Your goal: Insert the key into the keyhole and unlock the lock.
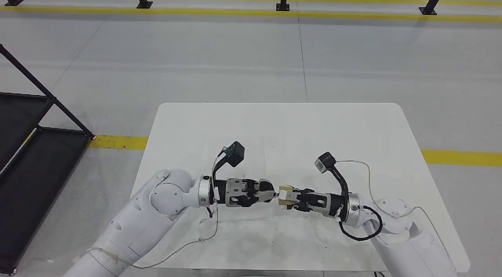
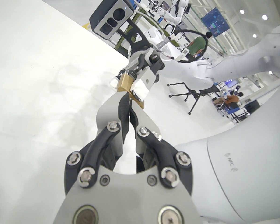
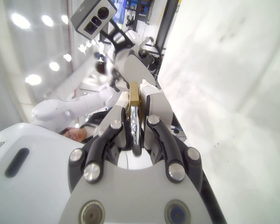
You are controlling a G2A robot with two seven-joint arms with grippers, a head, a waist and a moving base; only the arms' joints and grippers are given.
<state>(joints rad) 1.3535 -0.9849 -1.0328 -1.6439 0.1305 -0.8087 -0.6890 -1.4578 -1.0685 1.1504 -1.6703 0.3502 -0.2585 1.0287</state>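
A small brass padlock (image 1: pixel 285 193) hangs above the table, between the two arms. My right gripper (image 3: pixel 134 92) is shut on the padlock's brass body (image 3: pixel 133 94), and the silver shackle (image 3: pixel 135 129) points back toward its wrist. My left gripper (image 2: pixel 128 102) faces it, shut on a brass key (image 2: pixel 137 102). The key's tip meets the bottom face of the padlock (image 2: pixel 124 83). How deep the key sits in the keyhole is hidden by the fingers. From above, the left gripper (image 1: pixel 265 193) and the right gripper (image 1: pixel 292 197) nearly touch.
The white table (image 1: pixel 274 136) spreads out behind the grippers. A black rack (image 1: pixel 31 143) stands on the floor to the left. Yellow floor lines and blue barriers lie beyond the table.
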